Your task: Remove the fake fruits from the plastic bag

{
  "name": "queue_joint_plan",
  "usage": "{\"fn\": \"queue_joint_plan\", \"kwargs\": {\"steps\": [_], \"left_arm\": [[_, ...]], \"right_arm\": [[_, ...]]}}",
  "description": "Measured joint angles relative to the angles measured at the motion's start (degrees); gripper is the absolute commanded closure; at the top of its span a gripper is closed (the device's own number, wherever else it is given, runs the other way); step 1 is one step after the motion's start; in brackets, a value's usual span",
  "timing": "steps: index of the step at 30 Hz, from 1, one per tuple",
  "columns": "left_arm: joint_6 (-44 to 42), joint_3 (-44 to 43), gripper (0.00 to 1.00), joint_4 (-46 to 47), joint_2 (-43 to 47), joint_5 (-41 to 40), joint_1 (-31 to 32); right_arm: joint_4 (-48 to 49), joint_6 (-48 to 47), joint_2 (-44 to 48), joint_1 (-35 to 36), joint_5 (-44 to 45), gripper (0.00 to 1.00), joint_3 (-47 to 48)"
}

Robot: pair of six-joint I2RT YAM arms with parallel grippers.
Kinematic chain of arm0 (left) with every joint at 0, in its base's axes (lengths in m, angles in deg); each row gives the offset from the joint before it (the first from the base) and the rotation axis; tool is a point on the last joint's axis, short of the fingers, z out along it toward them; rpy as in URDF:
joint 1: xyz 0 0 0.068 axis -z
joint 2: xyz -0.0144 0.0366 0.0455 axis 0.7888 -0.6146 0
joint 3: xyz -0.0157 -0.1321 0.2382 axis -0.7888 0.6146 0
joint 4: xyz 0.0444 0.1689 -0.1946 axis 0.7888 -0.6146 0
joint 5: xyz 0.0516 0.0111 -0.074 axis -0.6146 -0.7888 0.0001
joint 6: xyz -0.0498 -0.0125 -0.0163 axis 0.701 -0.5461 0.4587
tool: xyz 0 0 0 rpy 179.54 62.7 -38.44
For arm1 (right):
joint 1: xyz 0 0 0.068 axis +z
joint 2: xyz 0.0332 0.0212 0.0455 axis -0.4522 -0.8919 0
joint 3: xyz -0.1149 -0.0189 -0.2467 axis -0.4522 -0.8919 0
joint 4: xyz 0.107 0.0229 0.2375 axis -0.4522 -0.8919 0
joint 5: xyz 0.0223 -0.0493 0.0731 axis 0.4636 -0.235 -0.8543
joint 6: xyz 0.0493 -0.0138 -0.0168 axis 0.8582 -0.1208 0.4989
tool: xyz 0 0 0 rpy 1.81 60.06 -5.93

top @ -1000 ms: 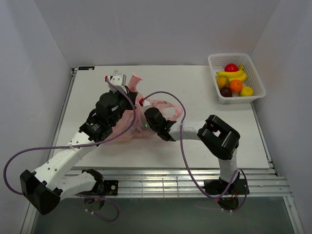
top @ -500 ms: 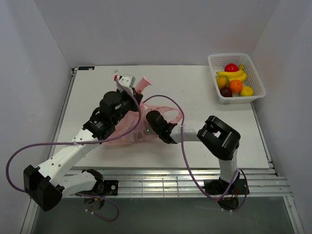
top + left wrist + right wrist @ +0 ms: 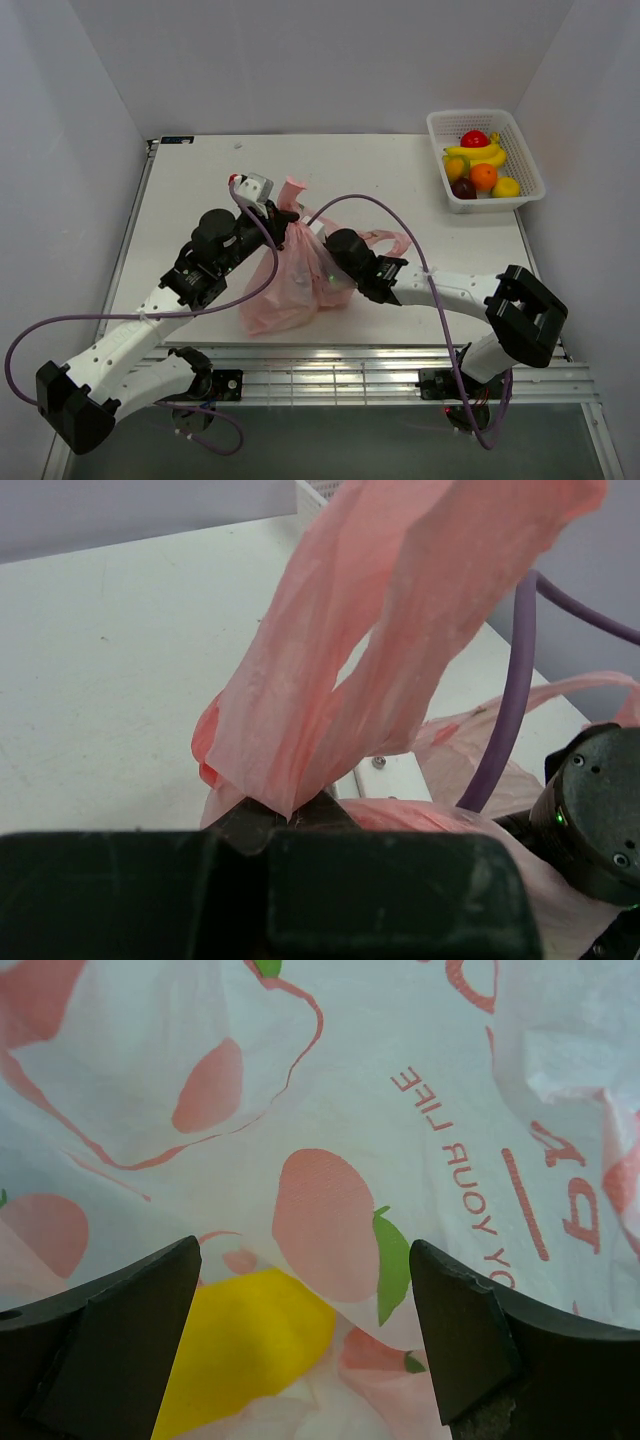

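Two grippers are at the plastic bag (image 3: 290, 285), which sits left of centre in the top view on the white table (image 3: 400, 170), a pink crinkled heap drawn up to a point. Your left gripper (image 3: 284, 207) has its jaws pressed together on one tie handle (image 3: 400, 610) of the bag. In the left wrist view the pink film rises from the dark fingertips at the lower middle of the frame and fans out toward the upper right. Your right gripper (image 3: 323, 263) comes in from the right of the bag and has its fingers inside it. In the right wrist view its two dark fingers (image 3: 110, 1340) stand spread wide at the lower corners, with printed film filling the frame between them and nothing pinched; whether they touch the film you cannot tell. At the lower left of the same view, you can see one yellow fruit (image 3: 245, 1345) inside the bag. The other fake fruits (image 3: 484, 176) lie in the white basket (image 3: 495, 202) at the upper right of the top view, well apart from the bag — red, orange, dark purple, yellow and yellow-green, beside a banana bunch (image 3: 480, 152). A purple cable (image 3: 360, 198) arcs above the bag's right side.
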State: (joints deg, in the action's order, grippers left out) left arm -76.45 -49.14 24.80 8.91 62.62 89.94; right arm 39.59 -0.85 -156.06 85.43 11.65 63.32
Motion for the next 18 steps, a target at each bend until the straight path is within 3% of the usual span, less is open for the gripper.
{"fn": "queue_joint_plan", "kwargs": {"steps": [11,18], "left_arm": [[1.36,4.79,1.00,-0.76,1.57,6.10,-1.31],[1.29,4.79,1.00,-0.35,2.93,7.06,-0.48]], "right_arm": [[-15.19,-2.12,-0.48,0.74,4.20,0.09,2.32],[-34.93,8.98,15.74,1.01,16.65,0.10,-2.12]]}}
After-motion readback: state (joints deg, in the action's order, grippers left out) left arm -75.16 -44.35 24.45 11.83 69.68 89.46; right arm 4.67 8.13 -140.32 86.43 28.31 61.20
